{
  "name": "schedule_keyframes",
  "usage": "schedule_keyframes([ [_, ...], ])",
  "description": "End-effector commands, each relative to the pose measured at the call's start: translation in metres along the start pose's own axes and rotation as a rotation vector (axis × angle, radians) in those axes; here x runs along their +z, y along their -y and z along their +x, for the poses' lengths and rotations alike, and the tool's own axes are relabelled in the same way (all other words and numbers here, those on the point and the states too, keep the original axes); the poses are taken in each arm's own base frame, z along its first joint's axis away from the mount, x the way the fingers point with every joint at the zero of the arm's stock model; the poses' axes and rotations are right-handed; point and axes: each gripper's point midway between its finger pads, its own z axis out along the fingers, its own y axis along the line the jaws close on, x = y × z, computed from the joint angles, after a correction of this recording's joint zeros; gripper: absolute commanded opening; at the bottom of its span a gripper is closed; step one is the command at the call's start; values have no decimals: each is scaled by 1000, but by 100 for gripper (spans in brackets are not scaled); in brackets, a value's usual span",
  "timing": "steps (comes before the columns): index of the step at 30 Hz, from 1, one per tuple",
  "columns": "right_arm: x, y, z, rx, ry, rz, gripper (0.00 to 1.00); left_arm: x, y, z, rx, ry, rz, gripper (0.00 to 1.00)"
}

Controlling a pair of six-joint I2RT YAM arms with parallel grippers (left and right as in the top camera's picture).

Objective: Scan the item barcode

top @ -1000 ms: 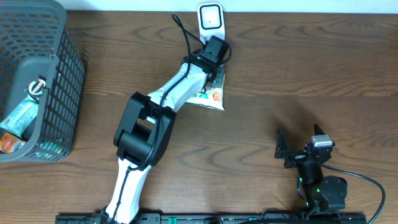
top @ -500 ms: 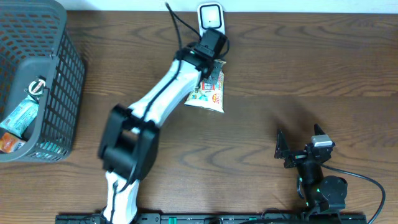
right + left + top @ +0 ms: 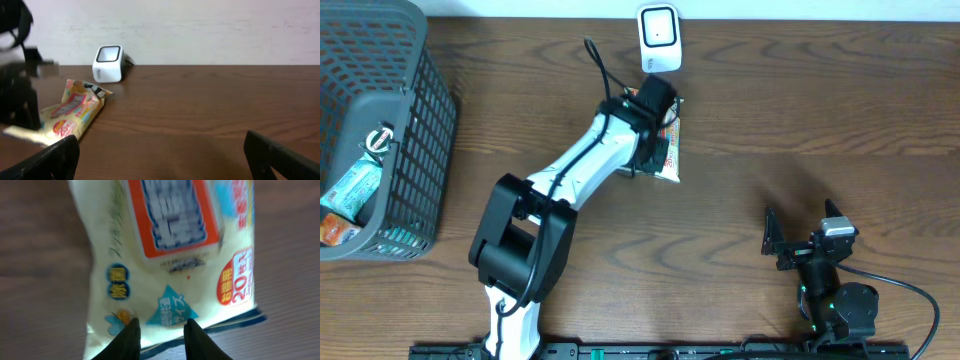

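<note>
Your left claw is released, poised over the packet, which lies flat on the tabletop right under it, with the scanner just beyond. Probably mid-presenting: you'd next regrip and face the barcode to the scanner.

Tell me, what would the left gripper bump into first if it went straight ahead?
Probably the packet. The left gripper points at its lower edge, lying on the table; how near it is I cannot tell.
</note>
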Motion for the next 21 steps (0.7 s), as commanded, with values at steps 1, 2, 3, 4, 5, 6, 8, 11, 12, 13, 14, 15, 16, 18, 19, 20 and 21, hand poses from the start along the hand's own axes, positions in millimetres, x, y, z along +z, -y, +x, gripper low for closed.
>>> schedule_keyframes([
  [1,0,1,0,2,1,3,99,14,0,19,-6,-51,2,29],
  [2,0,1,0,2,1,3,99,15,-1,21,-5,-57,1,29],
  [3,0,1,0,2,1,3,99,15,-1,23,-5,-64,-1,29],
  [4,0,1,0,2,1,3,99,15,0,25,-5,-73,4,29],
  [5,0,1,0,2,1,3,99,15,1,26,-5,-80,13,29],
  [6,0,1,0,2,1,3,99,14,7,30,-7,-96,46,26],
  [8,0,1,0,2,1,3,99,13,12,32,-7,-106,75,23],
  [11,0,1,0,2,1,3,99,5,12,26,23,-84,82,19],
  [12,0,1,0,2,1,3,99,-2,12,22,41,-67,86,19],
  [13,0,1,0,2,1,3,99,-9,12,18,53,-51,90,19],
  [14,0,1,0,2,1,3,99,-19,13,13,68,-27,95,19],
  [15,0,1,0,2,1,3,99,-29,13,6,81,4,102,19],
  [16,0,1,0,2,1,3,99,-40,13,-1,86,39,106,19],
  [18,0,1,0,2,1,3,99,-61,12,-20,84,140,109,19],
  [19,0,1,0,2,1,3,99,-73,10,-32,80,204,105,19],
  [20,0,1,0,2,1,3,99,-83,9,-43,77,263,101,19],
  [21,0,1,0,2,1,3,99,-92,8,-53,75,313,101,19],
])
